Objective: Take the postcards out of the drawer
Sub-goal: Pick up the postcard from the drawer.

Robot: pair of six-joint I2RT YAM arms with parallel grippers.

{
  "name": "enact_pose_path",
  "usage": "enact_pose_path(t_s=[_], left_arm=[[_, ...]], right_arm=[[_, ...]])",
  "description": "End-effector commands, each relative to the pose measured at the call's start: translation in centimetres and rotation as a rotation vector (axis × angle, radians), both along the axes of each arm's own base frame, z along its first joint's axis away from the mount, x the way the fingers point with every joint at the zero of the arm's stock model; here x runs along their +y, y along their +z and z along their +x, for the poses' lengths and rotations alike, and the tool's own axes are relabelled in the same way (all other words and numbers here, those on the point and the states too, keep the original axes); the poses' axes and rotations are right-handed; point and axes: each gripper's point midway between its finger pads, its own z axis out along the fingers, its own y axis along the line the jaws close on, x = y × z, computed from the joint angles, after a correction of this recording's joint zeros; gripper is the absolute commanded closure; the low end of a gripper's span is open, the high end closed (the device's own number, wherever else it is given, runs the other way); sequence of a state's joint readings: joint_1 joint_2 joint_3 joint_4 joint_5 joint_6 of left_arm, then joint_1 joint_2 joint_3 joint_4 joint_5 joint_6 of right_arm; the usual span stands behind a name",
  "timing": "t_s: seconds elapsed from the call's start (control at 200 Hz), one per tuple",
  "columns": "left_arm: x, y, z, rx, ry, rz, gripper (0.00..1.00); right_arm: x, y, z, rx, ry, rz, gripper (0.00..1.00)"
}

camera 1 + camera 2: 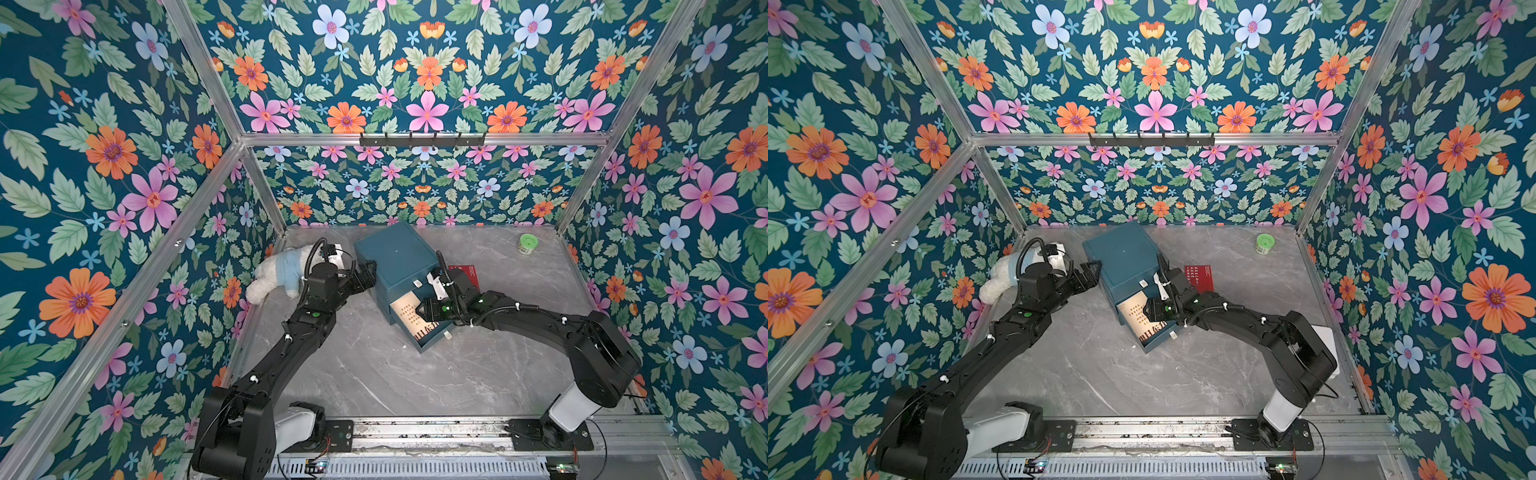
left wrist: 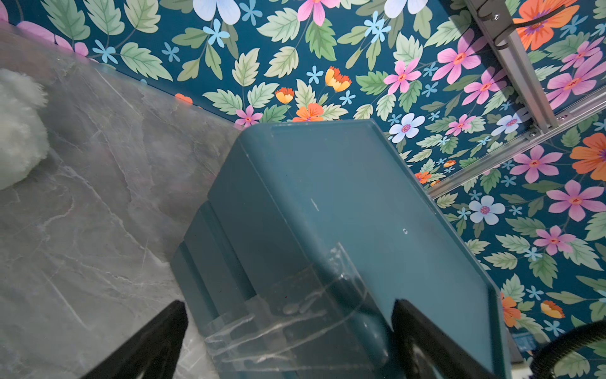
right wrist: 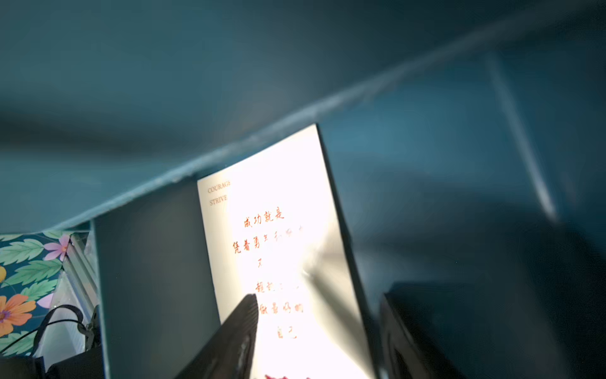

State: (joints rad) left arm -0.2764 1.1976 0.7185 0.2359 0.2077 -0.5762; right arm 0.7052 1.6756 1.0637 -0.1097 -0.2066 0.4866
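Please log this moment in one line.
left tool: open, at teal plastic cabinet; right tool: open, at cream printed postcard in drawer; red postcard: on table

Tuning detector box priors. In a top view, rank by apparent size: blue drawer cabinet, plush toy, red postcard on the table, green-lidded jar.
1. blue drawer cabinet
2. plush toy, partly hidden by the left arm
3. red postcard, partly behind the right arm
4. green-lidded jar

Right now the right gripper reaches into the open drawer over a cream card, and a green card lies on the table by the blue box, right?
The card on the table by the blue box is red, not green, as both top views show. The right gripper reaches into the open drawer over a cream card.
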Motion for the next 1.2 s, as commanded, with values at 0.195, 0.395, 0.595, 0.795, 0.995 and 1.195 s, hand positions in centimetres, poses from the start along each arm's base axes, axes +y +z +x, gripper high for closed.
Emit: enact_pose_path(t_s=[0.195, 0.395, 0.595, 0.795, 0.995, 1.195], left_arm=[[0.1, -1.7, -0.2, 0.060, -0.005, 0.038, 0.01], [0.0, -1.4, -0.1, 0.056, -0.009, 0.036, 0.00], [-0.1, -1.3, -0.1, 0.056, -0.013, 0.034, 0.00], [-0.1, -1.3, -0.1, 0.056, -0.014, 0.032, 0.00], [-0.1, -1.4, -0.1, 0.058, -0.012, 0.031, 0.00], [-0.1, -1.5, -0.1, 0.060, -0.009, 0.031, 0.00]], right_arm=[[2.2, -0.2, -2.9, 0.131, 0.111, 0.141, 0.39], [2.8, 1.0, -3.3, 0.150, 0.108, 0.232, 0.39], [2.8, 4.4, -3.0, 0.132, 0.114, 0.404, 0.39], [2.7, 5.2, -2.7, 0.158, 0.103, 0.536, 0.42], [2.9, 5.3, -2.6, 0.159, 0.107, 0.556, 0.48], [3.0, 5.0, -2.5, 0.165, 0.109, 0.551, 0.58]])
